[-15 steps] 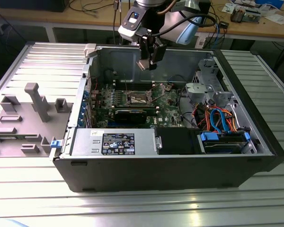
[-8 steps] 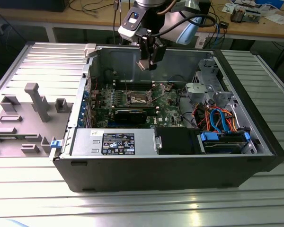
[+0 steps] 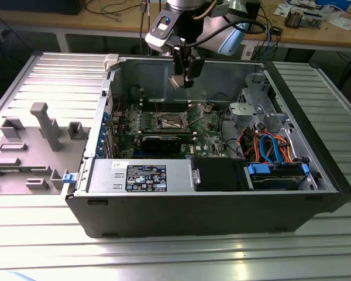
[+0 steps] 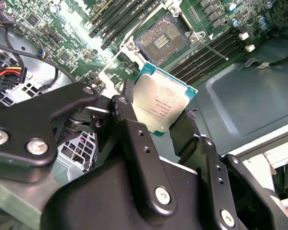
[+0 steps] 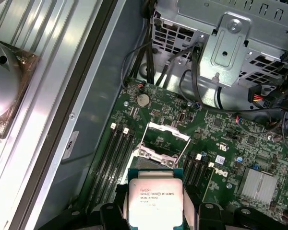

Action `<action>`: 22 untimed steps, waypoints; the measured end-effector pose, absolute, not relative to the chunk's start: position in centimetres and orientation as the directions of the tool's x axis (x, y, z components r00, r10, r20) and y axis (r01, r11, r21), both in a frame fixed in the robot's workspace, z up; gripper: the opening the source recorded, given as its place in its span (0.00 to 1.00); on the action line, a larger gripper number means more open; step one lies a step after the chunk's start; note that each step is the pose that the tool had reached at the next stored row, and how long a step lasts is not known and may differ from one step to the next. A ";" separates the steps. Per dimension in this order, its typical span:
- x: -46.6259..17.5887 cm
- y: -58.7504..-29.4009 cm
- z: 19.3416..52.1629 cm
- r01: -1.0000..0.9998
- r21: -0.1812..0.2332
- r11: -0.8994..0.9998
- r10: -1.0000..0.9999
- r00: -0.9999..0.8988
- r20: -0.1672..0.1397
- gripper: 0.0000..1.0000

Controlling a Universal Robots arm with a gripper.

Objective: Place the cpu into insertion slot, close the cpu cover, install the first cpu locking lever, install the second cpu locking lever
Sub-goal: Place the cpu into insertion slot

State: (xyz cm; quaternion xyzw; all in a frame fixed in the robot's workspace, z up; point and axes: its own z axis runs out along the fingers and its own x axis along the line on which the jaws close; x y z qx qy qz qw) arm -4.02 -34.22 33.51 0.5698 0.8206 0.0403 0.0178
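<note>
Status: placing the cpu, not yet seated.

Tool: in the second wrist view the gripper [image 4: 156, 117] is closed on the cpu [image 4: 159, 104]. Its two black fingers [image 4: 129, 120] pinch opposite edges, leaving the silver top face and green border exposed. I see no slack at either edge.

Position: in the exterior view the gripper [image 3: 184, 75] hangs inside the open computer case [image 3: 292, 193], well above the motherboard [image 3: 210, 132]. The cpu is in the air, clear of the insertion slot [image 4: 162, 42]. In the first wrist view the cpu [image 5: 155, 201] overlaps the near edge of the slot, so I judge it is not yet centred over it.

Socket condition: the slot's dark centre is bare. The cpu cover [image 5: 169, 130] appears raised at the slot's far side. A thin locking lever [image 4: 212, 49] stands beside the socket; I cannot tell where the other lever sits.

Recommendations, my judgement:
- Centre the chip over the slot before descending.
- Match its rotation to the silver rim; in the second wrist view the two look skewed.
- Keep the chip level and lower it straight, without sliding it across the contacts.
- Keep the fingers clear of the raised cover and lever.
</note>
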 end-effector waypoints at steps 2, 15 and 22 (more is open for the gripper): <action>-4.0 -34.2 33.2 0.938 0.085 0.337 0.941 -0.339 0.014 0.54; -4.0 -34.2 31.6 0.970 0.083 0.227 0.973 -0.229 0.014 0.54; -4.0 -34.2 31.6 0.970 0.082 0.227 0.973 -0.229 0.014 0.54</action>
